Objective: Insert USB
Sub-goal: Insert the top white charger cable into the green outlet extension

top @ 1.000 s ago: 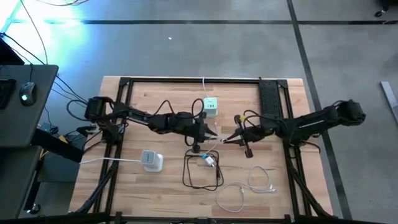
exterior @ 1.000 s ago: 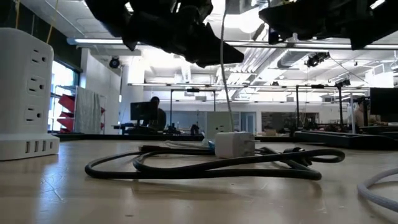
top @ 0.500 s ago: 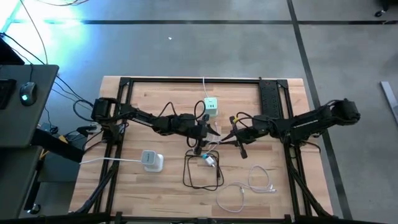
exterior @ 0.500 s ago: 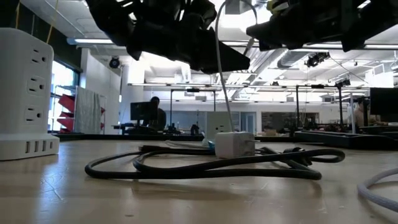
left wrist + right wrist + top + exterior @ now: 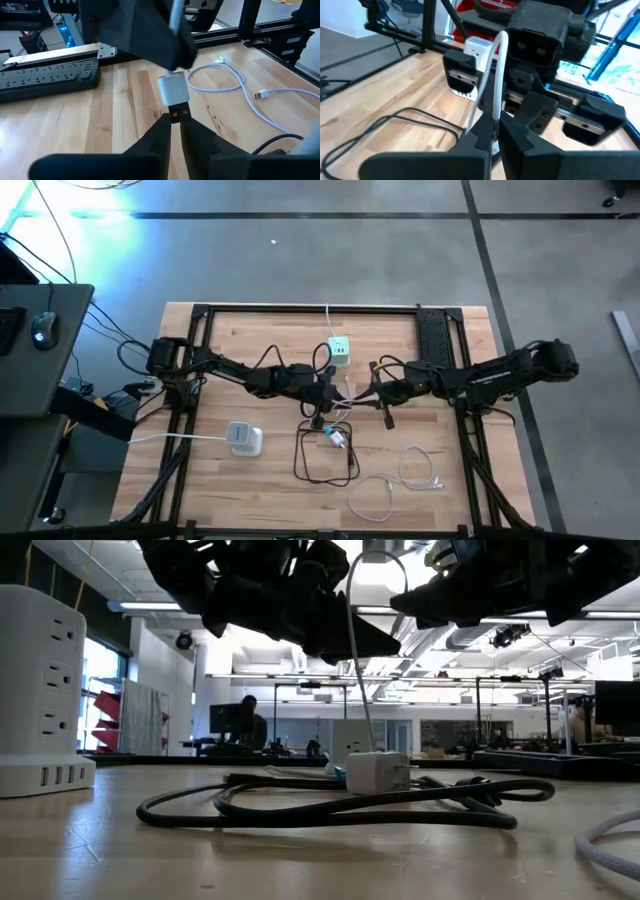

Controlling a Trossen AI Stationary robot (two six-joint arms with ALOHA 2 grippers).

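if the left gripper (image 5: 172,122) pinches the usb plug (image 5: 176,97) at frame centre while the right gripper (image 5: 492,131) pinches its white cable (image 5: 497,75), opposed pulls may twist the plug loose.

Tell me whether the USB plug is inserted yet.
Not inserted: the USB plug hangs in the air between the left gripper and right gripper, above the table.
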